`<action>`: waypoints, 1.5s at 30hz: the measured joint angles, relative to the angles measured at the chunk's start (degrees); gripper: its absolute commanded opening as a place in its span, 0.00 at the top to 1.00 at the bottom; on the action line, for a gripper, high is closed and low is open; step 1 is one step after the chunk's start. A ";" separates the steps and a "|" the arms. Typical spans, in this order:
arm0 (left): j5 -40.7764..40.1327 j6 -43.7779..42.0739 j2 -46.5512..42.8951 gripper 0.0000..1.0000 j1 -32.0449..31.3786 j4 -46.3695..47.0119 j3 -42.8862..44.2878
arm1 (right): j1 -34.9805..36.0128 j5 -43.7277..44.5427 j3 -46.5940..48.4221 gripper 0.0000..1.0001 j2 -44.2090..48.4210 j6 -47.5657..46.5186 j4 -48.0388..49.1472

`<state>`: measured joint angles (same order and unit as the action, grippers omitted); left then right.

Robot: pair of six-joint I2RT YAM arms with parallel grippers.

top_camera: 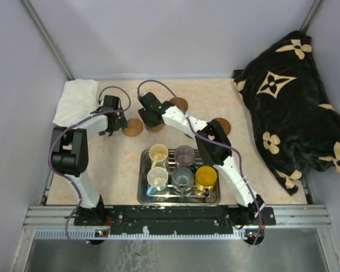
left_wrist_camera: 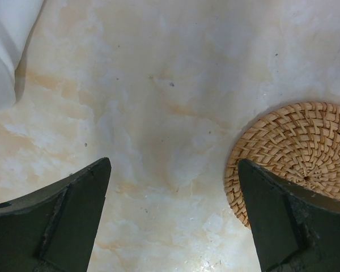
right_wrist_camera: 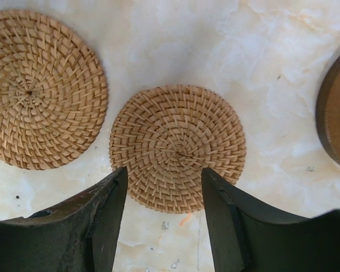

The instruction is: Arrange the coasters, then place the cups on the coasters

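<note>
Coasters (top_camera: 179, 103) lie flat on the table (top_camera: 119, 164) near both claws, the cups (top_camera: 182, 177) in the tray (top_camera: 142, 187) behind them. The left claw (left_wrist_camera: 174, 170) gapes wide, holding nothing. A cloth (left_wrist_camera: 3, 51) sits ahead to its left, a woven coaster (left_wrist_camera: 297, 153) just at its right finger. The right claw (right_wrist_camera: 164, 173) stands half open over the near rim of a second woven coaster (right_wrist_camera: 178, 144), apparently gripping nothing. A dark coaster (right_wrist_camera: 335, 107) lies ahead to its right. Best to lift straight up before swinging, lest a fingertip drag the weave into its close neighbour. Bare table ahead of the left claw offers most room; between the claws space is tight.
</note>
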<state>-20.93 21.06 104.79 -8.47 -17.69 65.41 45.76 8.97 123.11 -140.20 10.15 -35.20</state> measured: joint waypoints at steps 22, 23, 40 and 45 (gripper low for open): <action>0.70 -3.34 -0.28 0.00 0.00 -1.86 8.02 | -10.23 9.27 -29.09 0.52 22.77 1.99 6.64; 1.14 -3.34 -0.50 0.00 0.00 -1.77 7.91 | -10.36 9.66 -30.16 0.55 23.06 2.03 6.91; 15.72 -3.28 -12.85 0.00 -0.15 3.74 -4.87 | -14.62 9.97 -42.07 0.71 26.34 5.51 11.19; 17.70 -3.04 -13.09 0.00 -0.17 4.31 -5.55 | -14.93 9.60 -42.07 0.71 26.34 5.77 11.74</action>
<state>-3.22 18.02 91.70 -8.64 -13.39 59.86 30.83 18.57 81.03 -113.86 15.92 -23.46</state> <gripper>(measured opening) 0.997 0.292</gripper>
